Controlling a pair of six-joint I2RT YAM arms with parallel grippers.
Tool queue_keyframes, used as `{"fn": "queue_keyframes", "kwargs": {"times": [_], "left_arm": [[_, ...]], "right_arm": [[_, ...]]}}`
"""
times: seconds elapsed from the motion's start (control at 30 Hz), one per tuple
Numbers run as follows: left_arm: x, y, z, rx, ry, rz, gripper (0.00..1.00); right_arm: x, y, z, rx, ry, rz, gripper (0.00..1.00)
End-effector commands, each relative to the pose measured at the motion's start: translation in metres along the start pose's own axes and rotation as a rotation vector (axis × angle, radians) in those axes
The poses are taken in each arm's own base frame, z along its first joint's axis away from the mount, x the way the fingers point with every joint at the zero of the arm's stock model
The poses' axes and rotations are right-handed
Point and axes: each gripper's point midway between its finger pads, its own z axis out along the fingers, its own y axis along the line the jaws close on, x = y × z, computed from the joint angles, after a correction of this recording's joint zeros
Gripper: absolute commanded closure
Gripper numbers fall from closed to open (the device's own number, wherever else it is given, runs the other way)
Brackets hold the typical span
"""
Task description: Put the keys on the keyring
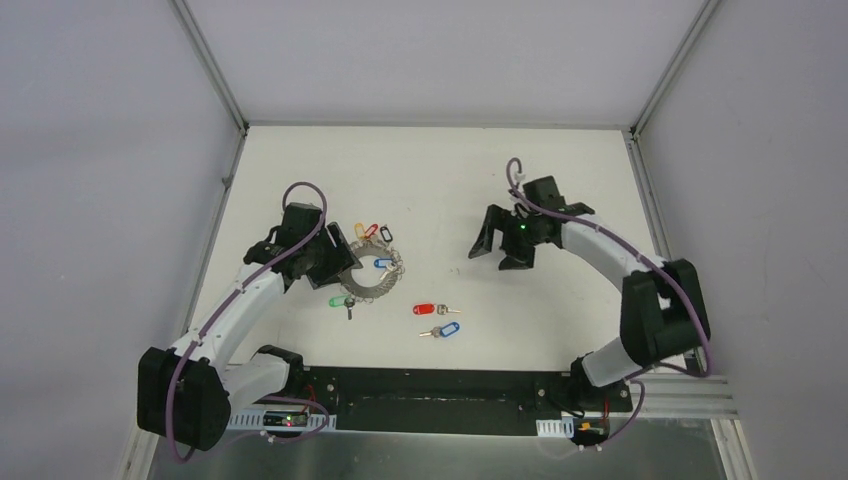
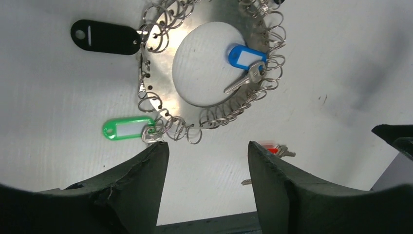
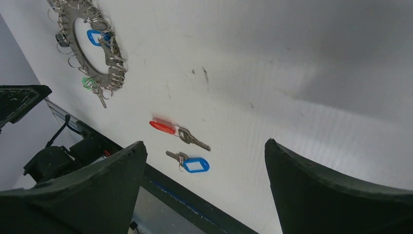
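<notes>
The keyring point(image 1: 375, 272), a flat grey metal ring edged with wire loops, lies left of centre on the white table. Two loose keys lie to its near right: one with a red tag point(image 1: 430, 309), one with a blue tag point(image 1: 443, 330). My left gripper point(image 1: 340, 262) hovers at the ring's left edge. In the left wrist view the left gripper point(image 2: 208, 144) is open and empty, just short of the keyring point(image 2: 163, 83). My right gripper point(image 1: 497, 252) hangs open over the table, right of the ring. The right wrist view shows the red-tagged key point(image 3: 170, 129) and blue-tagged key point(image 3: 192, 163) between the open right gripper point(image 3: 204, 144) fingers, well below them.
The ring carries a blue-tagged key point(image 2: 243, 56), a green tag point(image 2: 127, 129), a black tag point(image 2: 104, 37), and yellow point(image 1: 361, 231) and red tags at its far side. The black base rail point(image 1: 450, 385) runs along the near edge. Grey walls enclose the table.
</notes>
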Motion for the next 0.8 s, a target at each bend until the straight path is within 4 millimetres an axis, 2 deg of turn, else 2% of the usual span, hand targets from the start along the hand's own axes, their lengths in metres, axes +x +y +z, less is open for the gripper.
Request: {"fn": "queue_keyframes", "kwargs": {"times": [0.0, 0.07, 0.2, 0.37, 0.57, 0.77], "left_arm": [[-0.001, 0.015, -0.007, -0.074, 0.008, -0.035, 0.35], [0.003, 0.018, -0.007, -0.079, 0.029, -0.052, 0.33], [0.008, 0.016, -0.008, -0.063, 0.046, -0.072, 0.27], [0.012, 0.01, -0.017, -0.01, 0.034, -0.093, 0.23], [0.013, 0.0, -0.03, 0.055, 0.01, -0.084, 0.21], [0.0, -0.016, -0.044, 0.119, -0.031, -0.059, 0.21]], "right_arm": [[-0.013, 0.049, 0.039, -0.072, 0.062, -0.148, 0.1], [-0.004, 0.064, 0.067, -0.086, 0.154, -0.172, 0.14], [0.003, 0.105, 0.108, -0.14, 0.244, -0.242, 0.21], [0.015, 0.136, 0.144, -0.177, 0.321, -0.288, 0.31], [0.022, 0.151, 0.168, -0.198, 0.354, -0.303, 0.49], [0.027, 0.147, 0.18, -0.181, 0.38, -0.291, 0.72]]}}
